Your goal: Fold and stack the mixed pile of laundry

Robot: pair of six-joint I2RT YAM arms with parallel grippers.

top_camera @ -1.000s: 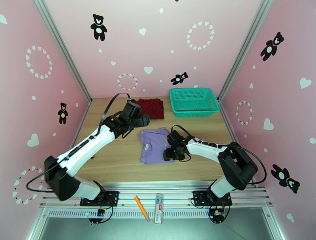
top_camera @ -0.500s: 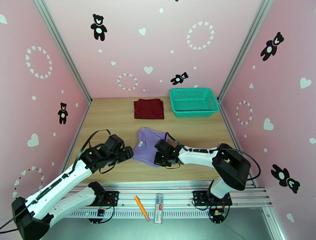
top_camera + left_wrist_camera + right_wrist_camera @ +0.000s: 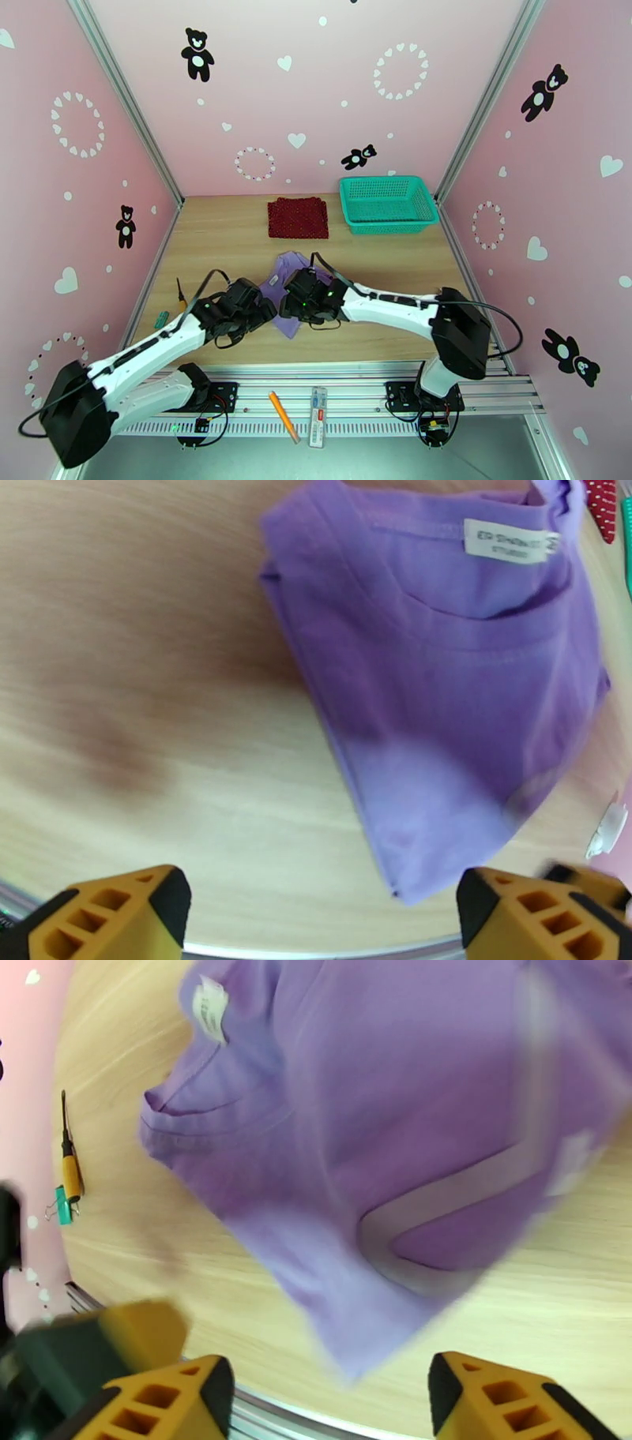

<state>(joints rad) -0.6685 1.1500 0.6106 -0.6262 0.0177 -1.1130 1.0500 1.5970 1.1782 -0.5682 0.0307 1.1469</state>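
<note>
The left hand [image 3: 320, 918] hangs wide open and empty above the tabletop [image 3: 158, 638], just short of the lavender T-shirt [image 3: 458, 685]; the right hand [image 3: 332, 1402] gapes over the shirt's near corner, holding nothing; the dark red cloth [image 3: 298, 218] lies flat beside the teal basket [image 3: 387, 204].

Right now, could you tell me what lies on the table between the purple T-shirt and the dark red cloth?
The stretch is bare: the top external view shows plain wooden table between the dark red cloth and the purple T-shirt.
</note>
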